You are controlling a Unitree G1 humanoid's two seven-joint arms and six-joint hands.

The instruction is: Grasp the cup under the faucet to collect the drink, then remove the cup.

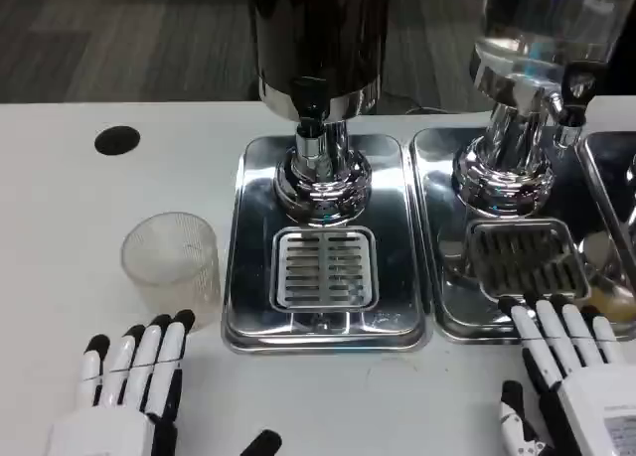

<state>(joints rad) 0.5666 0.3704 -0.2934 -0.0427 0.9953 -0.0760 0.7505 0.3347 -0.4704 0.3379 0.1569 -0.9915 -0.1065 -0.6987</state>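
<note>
Left hand (124, 401) held above the surface (60, 237), fingers straight and slightly spread, holding nothing. Right hand (576, 386) same: fingers extended, empty, tips touching the front edge of the right drip tray (447, 317). Cup (171, 260) upright on the surface just beyond the left fingertips, apart from them, left of the centre drip tray (248, 277), not under the faucet (310, 128). Dark dispenser (318, 39) behind.

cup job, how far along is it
Nothing looks done yet. The clear plastic cup stands on the white table, left of the drip tray, not under the faucet. The left hand is held open just short of it; the right hand waits. Grasping, filling and removing remain.
</note>
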